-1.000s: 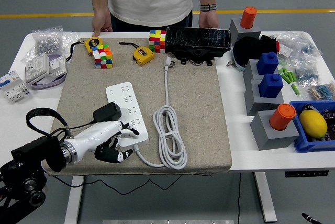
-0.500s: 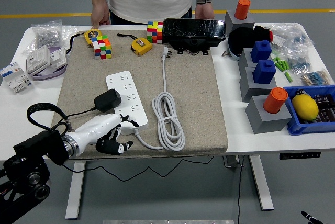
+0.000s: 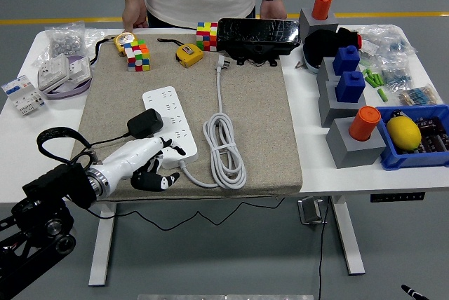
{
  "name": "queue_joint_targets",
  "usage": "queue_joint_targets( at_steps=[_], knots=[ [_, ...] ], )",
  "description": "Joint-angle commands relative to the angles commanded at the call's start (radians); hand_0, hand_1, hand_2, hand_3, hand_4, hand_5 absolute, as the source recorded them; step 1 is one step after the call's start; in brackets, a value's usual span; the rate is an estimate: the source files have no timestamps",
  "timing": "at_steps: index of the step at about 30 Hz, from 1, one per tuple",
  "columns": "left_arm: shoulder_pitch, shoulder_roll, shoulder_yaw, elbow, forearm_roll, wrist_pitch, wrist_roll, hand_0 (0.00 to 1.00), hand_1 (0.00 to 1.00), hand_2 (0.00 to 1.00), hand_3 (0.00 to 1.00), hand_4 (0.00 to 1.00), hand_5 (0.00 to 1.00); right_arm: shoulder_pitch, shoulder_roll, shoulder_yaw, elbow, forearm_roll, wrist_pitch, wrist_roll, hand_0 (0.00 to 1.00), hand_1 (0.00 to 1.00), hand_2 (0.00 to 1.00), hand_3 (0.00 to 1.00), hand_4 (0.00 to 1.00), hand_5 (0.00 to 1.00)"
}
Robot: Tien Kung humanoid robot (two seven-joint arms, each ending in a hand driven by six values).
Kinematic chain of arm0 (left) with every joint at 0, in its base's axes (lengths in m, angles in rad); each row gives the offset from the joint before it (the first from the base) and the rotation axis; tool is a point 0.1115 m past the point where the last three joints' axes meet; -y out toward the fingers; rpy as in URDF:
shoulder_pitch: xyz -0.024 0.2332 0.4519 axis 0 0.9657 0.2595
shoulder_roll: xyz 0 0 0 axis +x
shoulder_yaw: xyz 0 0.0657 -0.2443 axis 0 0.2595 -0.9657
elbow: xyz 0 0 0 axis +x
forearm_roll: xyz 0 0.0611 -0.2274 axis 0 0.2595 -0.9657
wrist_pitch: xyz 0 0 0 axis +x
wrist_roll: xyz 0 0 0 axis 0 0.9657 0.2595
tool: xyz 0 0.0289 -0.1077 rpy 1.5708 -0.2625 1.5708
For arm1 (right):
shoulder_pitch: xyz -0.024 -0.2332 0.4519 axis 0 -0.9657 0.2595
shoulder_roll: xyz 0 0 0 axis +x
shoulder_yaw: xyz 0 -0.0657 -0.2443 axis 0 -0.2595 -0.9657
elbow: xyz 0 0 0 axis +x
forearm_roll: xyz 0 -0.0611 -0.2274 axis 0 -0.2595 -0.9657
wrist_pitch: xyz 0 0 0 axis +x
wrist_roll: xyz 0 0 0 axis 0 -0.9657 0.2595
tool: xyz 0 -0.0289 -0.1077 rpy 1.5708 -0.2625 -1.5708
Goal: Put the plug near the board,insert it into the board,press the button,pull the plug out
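From the head view we see our left hand (image 3: 144, 165) resting low at the near end of the white power strip (image 3: 170, 120), its fingers (image 3: 170, 150) loosely spread on the strip's edge and gripping nothing. Just above the hand, the black plug (image 3: 144, 123) sits on the strip's left side. Beyond it, a person's hand (image 3: 133, 19) rests at the table's (image 3: 365, 174) far edge.

No text, label, brand or number is legible on any object, near the left hand (image 3: 144, 167) or beyond.
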State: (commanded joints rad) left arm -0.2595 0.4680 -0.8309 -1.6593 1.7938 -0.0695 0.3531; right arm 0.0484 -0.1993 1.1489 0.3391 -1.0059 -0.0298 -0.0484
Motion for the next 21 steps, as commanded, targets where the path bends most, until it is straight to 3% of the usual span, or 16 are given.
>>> queue_joint_targets(
  at_steps=[6, 15, 21],
  knots=[
    [-0.022, -0.006, 0.015, 0.030, -0.001, 0.005, 0.001, 0.074, 0.060, 0.112, 0.746, 0.640, 0.209, -0.001, -0.003, -0.006, 0.000, 0.001, 0.000, 0.000, 0.657, 0.664, 0.664, 0.583, 0.998, 0.559],
    [-0.064, -0.044, 0.021, 0.105, 0.012, 0.004, 0.010, 0.074, 0.060, 0.112, 0.760, 0.640, 0.208, 0.001, -0.005, -0.014, 0.000, 0.004, 0.000, -0.001, 0.657, 0.664, 0.663, 0.582, 0.998, 0.560],
    [-0.075, -0.054, 0.027, 0.139, 0.002, 0.001, 0.009, 0.074, 0.060, 0.113, 0.759, 0.640, 0.209, 0.000, -0.005, -0.016, -0.001, 0.006, 0.000, -0.001, 0.657, 0.664, 0.664, 0.582, 0.998, 0.559]
  ],
)
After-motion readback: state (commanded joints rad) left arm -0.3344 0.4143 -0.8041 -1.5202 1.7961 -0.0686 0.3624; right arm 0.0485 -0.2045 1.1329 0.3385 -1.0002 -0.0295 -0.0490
